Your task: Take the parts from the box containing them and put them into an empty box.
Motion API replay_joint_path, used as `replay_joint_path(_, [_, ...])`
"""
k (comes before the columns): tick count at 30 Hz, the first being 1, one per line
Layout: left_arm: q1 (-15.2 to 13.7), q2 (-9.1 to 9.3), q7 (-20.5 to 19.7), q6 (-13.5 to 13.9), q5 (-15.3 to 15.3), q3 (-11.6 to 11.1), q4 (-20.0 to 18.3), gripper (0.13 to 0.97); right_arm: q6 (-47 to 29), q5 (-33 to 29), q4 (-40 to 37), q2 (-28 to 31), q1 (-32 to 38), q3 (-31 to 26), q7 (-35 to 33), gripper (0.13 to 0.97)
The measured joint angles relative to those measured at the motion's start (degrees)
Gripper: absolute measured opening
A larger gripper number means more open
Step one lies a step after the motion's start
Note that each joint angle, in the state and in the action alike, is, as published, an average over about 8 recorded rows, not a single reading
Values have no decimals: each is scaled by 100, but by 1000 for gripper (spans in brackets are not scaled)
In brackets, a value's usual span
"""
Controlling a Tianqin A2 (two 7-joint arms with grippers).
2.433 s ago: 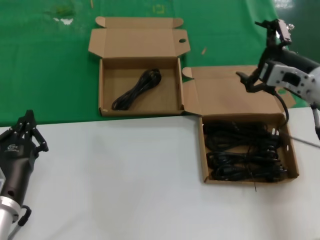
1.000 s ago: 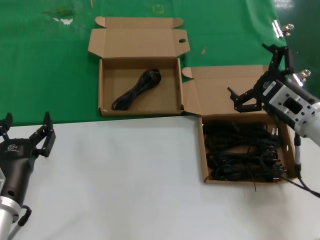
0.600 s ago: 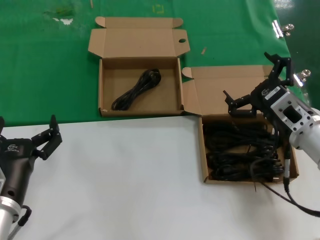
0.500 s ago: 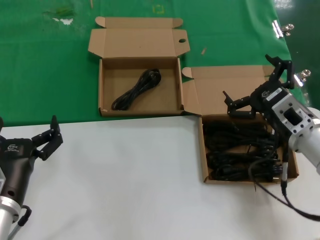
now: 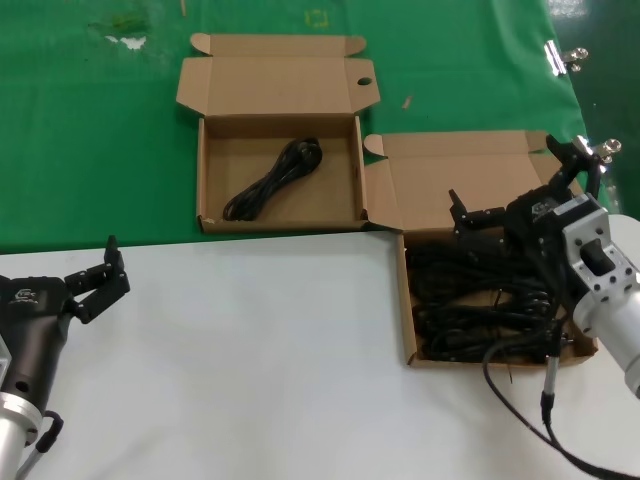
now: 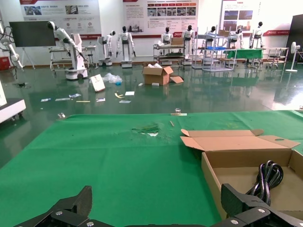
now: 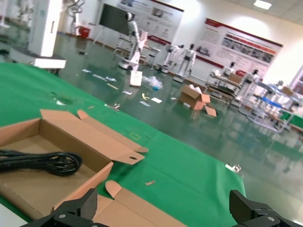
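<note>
The near right box holds several black cord bundles. Its lid lies open behind it. The far box, lid open, holds one cord bundle. My right gripper is wide open and empty, just above the far edge of the full box. The right wrist view shows it over that lid, with the far box's cord beyond. My left gripper is wide open and empty at the table's left edge. In the left wrist view it faces the far box and its cord.
The boxes sit where the white table top meets a green cloth. Small scraps and a metal clip lie on the cloth behind. The right arm's cable trails over the table in front of the full box.
My right gripper has moved from the back right to just above the full box's far edge. My left gripper has opened wide. The boxes and cords have not moved.
</note>
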Motion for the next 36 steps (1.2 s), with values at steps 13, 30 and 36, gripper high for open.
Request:
replay_joint_path(13, [0, 0, 0, 0, 0, 0, 0, 964, 388, 224, 437, -323, -610, 284, 503, 966])
replay_joint_path(30, [0, 0, 0, 0, 0, 0, 0, 966, 688, 397, 776, -573, -1083, 504, 895, 966])
replay_joint_path(36, [0, 0, 0, 0, -1, 0, 0, 966, 688, 398, 777, -574, -1083, 505, 895, 966])
